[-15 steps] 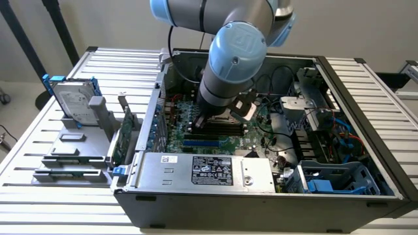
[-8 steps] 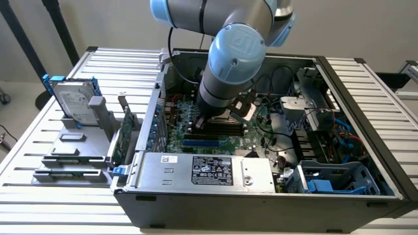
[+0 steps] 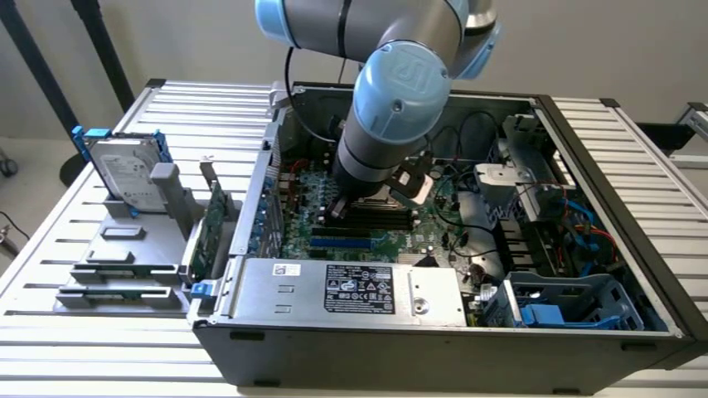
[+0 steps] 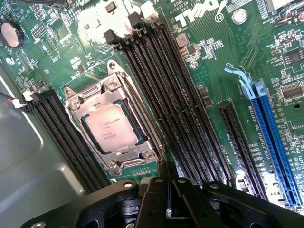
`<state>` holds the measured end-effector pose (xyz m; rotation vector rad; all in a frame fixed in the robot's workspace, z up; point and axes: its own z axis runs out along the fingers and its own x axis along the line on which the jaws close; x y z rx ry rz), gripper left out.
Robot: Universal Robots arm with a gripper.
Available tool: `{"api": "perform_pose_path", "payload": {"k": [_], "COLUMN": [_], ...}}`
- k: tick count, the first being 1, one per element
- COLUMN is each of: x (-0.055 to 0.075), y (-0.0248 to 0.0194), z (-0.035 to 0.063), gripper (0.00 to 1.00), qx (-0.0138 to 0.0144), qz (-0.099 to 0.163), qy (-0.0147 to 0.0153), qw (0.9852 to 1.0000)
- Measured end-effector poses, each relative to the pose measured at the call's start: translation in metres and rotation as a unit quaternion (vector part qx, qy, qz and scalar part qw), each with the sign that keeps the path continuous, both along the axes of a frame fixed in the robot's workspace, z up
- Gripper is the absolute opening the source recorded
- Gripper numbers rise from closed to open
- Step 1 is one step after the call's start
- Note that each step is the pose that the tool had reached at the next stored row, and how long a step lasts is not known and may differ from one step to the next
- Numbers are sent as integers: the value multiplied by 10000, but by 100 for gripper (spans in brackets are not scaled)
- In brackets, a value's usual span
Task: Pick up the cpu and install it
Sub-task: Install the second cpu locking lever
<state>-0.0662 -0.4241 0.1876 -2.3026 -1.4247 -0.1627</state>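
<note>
The cpu [image 4: 112, 128], a small square chip with a shiny silver top, lies flat in the metal-framed socket [image 4: 114, 124] on the green motherboard [image 4: 213, 71]. My gripper [image 4: 167, 172] hovers just beside the socket frame, off the chip, with its black fingers pressed together and nothing between them. In the exterior view the arm reaches down into the open computer case [image 3: 619, 249], and the gripper [image 3: 361, 204] is low over the board in the middle of the case.
Rows of black memory slots [image 4: 164, 95] flank the socket, and a blue expansion slot [image 4: 273, 137] lies farther off. Outside the case, at the exterior view's left, a hard drive [image 3: 124, 170] with blue rails and upright green cards [image 3: 215, 217] stand in a grey holder. A silver power supply [image 3: 348, 290] fills the case's front.
</note>
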Motion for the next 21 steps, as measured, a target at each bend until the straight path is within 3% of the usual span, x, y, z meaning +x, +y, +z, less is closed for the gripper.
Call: {"api": "perform_pose_path", "payload": {"k": [5,11,21], "x": [0,0,0], "y": [6,10,13], "z": [0,-1,-22], "gripper": [11,11,11], "qx": [2,53,53], "qz": [1,1,1], "qy": [0,0,0], "qw": [10000,10000,10000]}}
